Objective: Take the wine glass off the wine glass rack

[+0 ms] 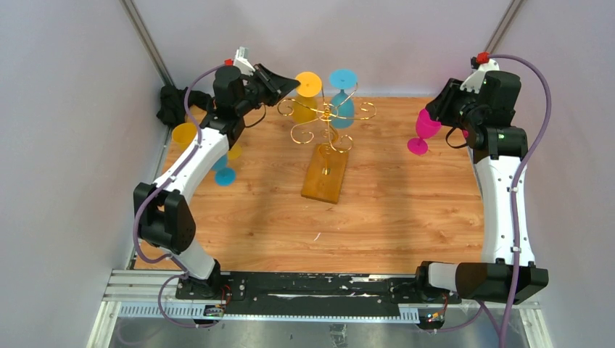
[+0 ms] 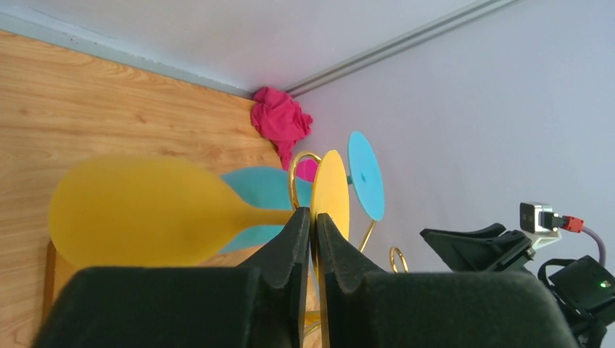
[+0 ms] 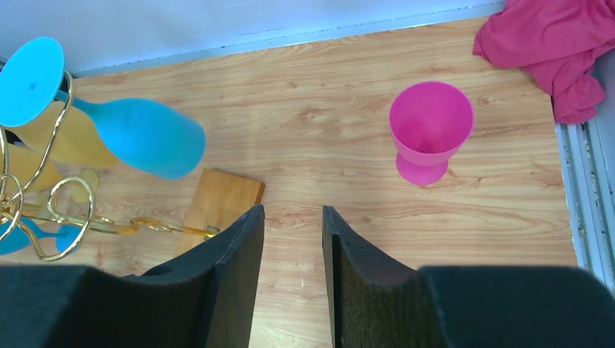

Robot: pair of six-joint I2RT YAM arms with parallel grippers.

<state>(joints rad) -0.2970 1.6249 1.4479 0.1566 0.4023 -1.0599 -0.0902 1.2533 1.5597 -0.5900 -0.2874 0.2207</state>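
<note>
The gold wire wine glass rack (image 1: 328,119) stands on its wooden base (image 1: 325,174) at the middle back of the table. A yellow wine glass (image 1: 304,105) and a blue wine glass (image 1: 342,109) hang from it upside down. My left gripper (image 1: 292,83) is at the yellow glass's foot. In the left wrist view the left gripper (image 2: 313,214) is shut on the edge of that yellow foot disc (image 2: 331,190), with the yellow bowl (image 2: 138,212) to the left. My right gripper (image 3: 292,210) is open and empty, above the table near a pink glass (image 3: 429,130).
The pink glass (image 1: 423,130) stands upright at the right. A yellow glass (image 1: 185,134) and a blue glass (image 1: 224,172) sit by the left arm. A black cloth (image 1: 170,105) lies at the back left and a pink cloth (image 3: 558,43) at the back right corner.
</note>
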